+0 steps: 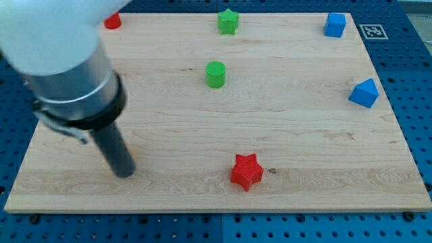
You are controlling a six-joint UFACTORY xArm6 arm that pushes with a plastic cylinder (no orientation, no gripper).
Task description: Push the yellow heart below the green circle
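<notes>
The green circle [215, 73] stands on the wooden board [304, 148], a little above the middle. No yellow heart shows in this view; the arm may hide it. My tip [125, 173] rests on the board at the lower left, far left of and below the green circle, and left of the red star [246, 171]. The arm's large grey body covers the board's upper left part.
A green star [229, 21] sits at the top middle. A red block [113, 21] sits at the top left, partly hidden by the arm. A blue cube [335, 25] is at the top right, and a blue block [364, 93] at the right edge.
</notes>
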